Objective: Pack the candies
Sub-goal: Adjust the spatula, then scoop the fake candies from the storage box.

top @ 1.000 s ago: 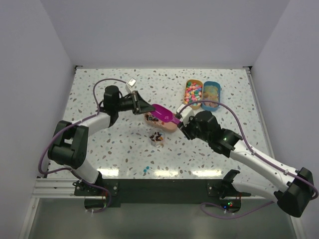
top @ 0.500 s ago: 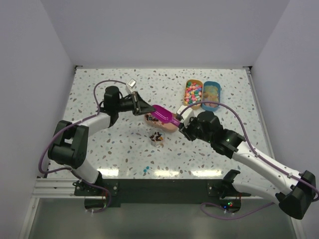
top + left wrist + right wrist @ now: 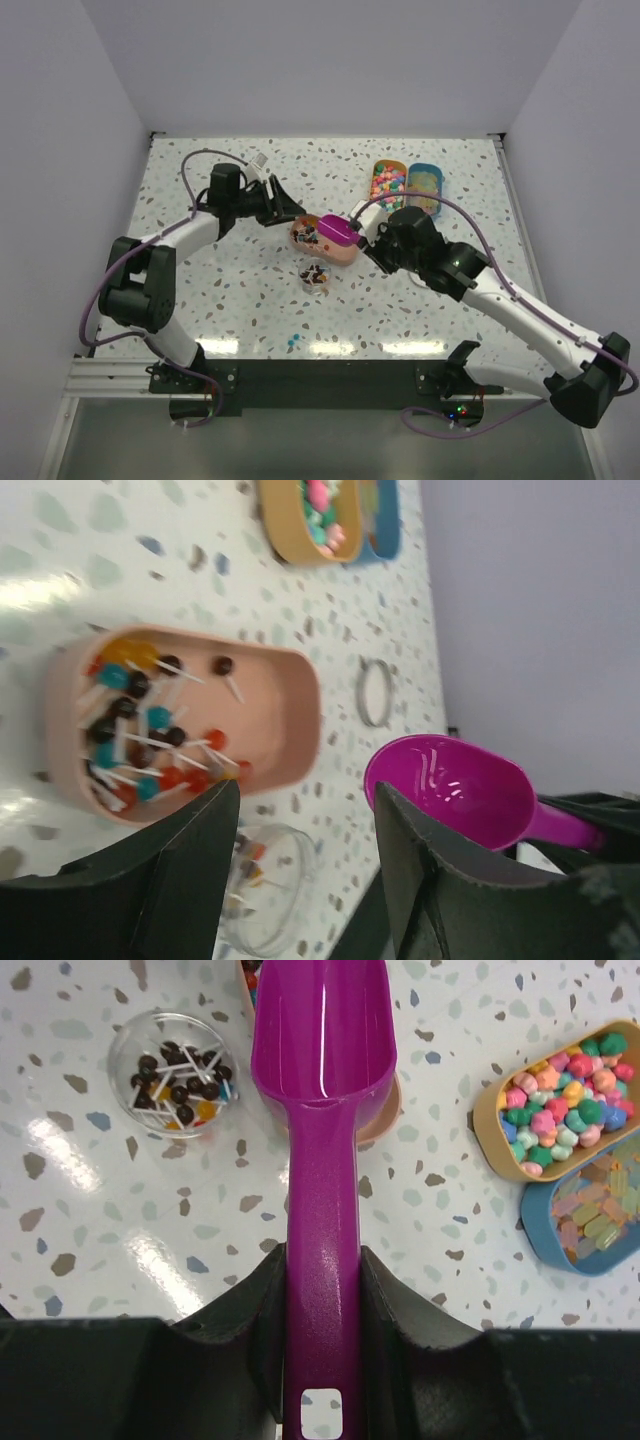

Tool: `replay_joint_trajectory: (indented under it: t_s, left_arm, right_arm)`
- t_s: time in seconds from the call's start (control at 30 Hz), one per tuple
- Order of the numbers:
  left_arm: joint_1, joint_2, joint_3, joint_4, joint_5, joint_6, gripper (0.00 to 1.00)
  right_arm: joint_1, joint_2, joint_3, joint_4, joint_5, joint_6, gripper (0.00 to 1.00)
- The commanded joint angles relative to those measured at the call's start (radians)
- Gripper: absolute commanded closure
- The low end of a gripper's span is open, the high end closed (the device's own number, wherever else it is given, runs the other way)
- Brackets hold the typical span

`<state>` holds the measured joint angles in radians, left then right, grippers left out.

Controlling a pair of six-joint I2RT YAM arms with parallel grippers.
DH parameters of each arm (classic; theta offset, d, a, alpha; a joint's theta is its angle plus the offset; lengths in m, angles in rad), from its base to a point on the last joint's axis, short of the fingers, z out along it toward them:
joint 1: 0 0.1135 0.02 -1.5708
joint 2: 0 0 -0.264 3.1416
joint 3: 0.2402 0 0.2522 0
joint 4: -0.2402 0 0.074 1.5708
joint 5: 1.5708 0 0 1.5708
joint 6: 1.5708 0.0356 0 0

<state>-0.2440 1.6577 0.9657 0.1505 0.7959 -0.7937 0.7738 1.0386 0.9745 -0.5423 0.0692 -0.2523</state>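
The candies (image 3: 135,725) are tiny dark, red and teal pieces on thin sticks, lying in a pink tray (image 3: 285,695) (image 3: 343,254). More of them (image 3: 180,1080) fill a small clear cup (image 3: 316,274) (image 3: 285,895) in front of the tray. My right gripper (image 3: 322,1270) (image 3: 364,238) is shut on the handle of an empty purple scoop (image 3: 320,1050) (image 3: 337,231), whose bowl hangs over the tray's right end. My left gripper (image 3: 305,800) (image 3: 296,212) stands open just left of the tray, holding nothing, with the scoop (image 3: 450,790) beyond its right finger.
An orange tray (image 3: 387,186) (image 3: 500,1100) of bright pastel candies and a blue tray (image 3: 424,185) (image 3: 545,1230) of pale ones sit at the back right. A small white round dish lies on the table past the pink tray. Small blue bits (image 3: 291,342) lie near the front edge.
My left gripper has opened, let go of the scoop's bowl and come down a little. The right gripper has lifted the scoop a little higher over the pink tray.
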Motion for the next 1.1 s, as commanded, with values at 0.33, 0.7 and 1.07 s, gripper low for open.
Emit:
replay_joint_trajectory:
  t_s: [0.33,0.7,1.07]
  left_arm:
    - [-0.05,0.08,0.234,-0.393,-0.537,0.441,0.51]
    - [-0.139,0.217,0.323,-0.45,-0.596,0.514,0.66]
    - [-0.17,0.24,0.32,-0.456,-0.627,0.524,0.91]
  right_arm:
    - [-0.105,0.283,0.236,-0.257,-0.022,-0.129,1.0]
    - [-0.145,0.439,0.316,-0.326,-0.15,-0.157,1.0]
    - [-0.145,0.58,0.404,-0.344,-0.236,-0.162,1.0]
